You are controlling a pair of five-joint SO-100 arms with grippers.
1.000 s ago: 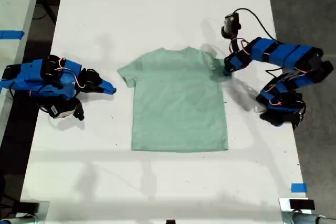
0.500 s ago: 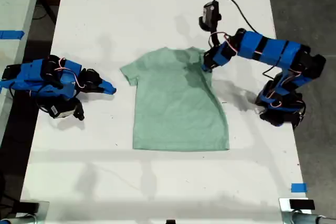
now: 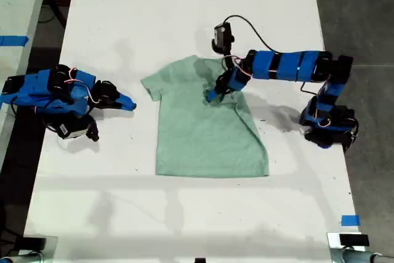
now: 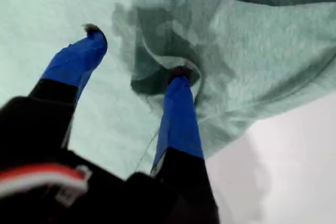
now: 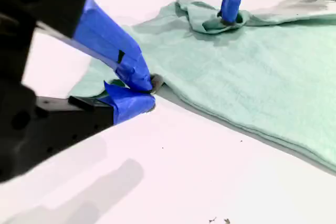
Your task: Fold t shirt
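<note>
t shirt (image 3: 206, 127): pale mint green, lying flat on the white table (image 3: 184, 16), between the two blue arms; its far sleeve, the one away from my second gripper, is pulled in over the chest and lies bunched there.
My first gripper (image 3: 212, 95): over the shirt's chest, just below the neck. The first wrist view shows the fingers spread, one blue fingertip (image 4: 179, 77) pressing into the bunched sleeve fold, the other (image 4: 92, 32) out over flat cloth. Nothing is pinched between them.
Why so, I judge: the sleeve is being laid inward for a first fold, and the tip pins it down while the jaws stand open.
My second gripper (image 5: 149, 93): resting on the table just beside the shirt's near sleeve (image 5: 94, 82), tips pressed together and not clearly on cloth; probably parked until that sleeve's turn.
Writing: none readable; no print on the shirt, no brand visible on the arms.
Other marks: bits of blue tape (image 3: 349, 220) lie well away from the shirt.
</note>
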